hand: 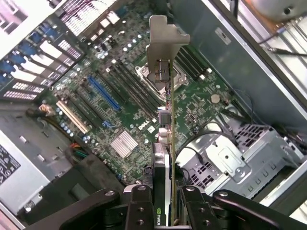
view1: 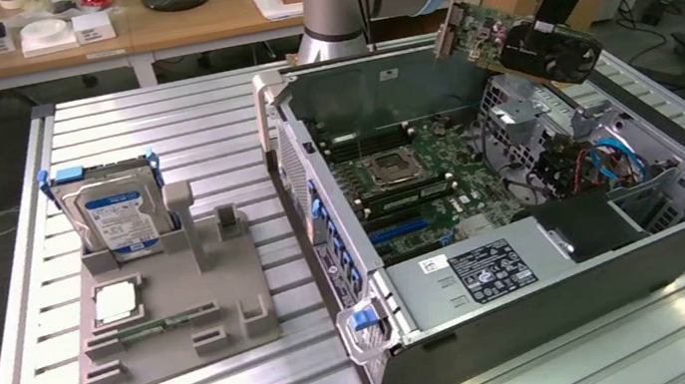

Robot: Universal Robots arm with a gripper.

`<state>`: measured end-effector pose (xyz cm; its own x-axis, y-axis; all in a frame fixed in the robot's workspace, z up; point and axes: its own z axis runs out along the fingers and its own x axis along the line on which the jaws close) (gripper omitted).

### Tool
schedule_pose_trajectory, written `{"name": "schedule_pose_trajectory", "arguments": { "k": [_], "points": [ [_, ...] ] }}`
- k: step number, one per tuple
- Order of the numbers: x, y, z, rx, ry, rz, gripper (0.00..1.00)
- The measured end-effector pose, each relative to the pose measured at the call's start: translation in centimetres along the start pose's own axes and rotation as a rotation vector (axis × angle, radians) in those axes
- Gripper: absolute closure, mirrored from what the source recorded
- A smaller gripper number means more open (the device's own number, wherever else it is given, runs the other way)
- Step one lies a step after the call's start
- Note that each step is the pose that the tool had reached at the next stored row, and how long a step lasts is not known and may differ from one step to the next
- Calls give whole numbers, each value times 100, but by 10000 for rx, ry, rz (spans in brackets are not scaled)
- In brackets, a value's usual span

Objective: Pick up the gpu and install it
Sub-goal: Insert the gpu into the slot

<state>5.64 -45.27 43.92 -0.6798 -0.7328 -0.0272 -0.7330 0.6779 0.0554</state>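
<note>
The gpu (view1: 483, 32) hangs tilted in the air over the far right corner of the open computer case (view1: 529, 271), its silvery bracket end toward the exterior view's left. My gripper (view1: 547, 42) is shut on its dark cooler end. In the wrist view the gpu (hand: 165, 110) is seen edge-on between my gripper's (hand: 166, 203) black fingers (hand: 140, 203), with its metal bracket (hand: 165, 38) pointing away from me. Below it lies the green motherboard (hand: 129, 103) with a blue expansion slot (hand: 103, 93); the card is well above the board and touches nothing.
A grey fixture tray (view1: 175, 336) on the slatted table holds a blue-labelled hard drive (view1: 117, 216), a small white square part (view1: 116, 300) and a slim green memory stick (view1: 153, 328). Inside the case are a drive cage (hand: 235, 160), cables (view1: 600, 161) and the power supply (view1: 481, 268).
</note>
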Motion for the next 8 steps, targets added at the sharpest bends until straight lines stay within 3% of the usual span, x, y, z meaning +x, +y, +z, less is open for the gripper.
{"name": "schedule_pose_trajectory", "arguments": {
  "k": [8],
  "points": [
    [-1, -1, 8, -30, 63, -1129, 73]
  ]
}}
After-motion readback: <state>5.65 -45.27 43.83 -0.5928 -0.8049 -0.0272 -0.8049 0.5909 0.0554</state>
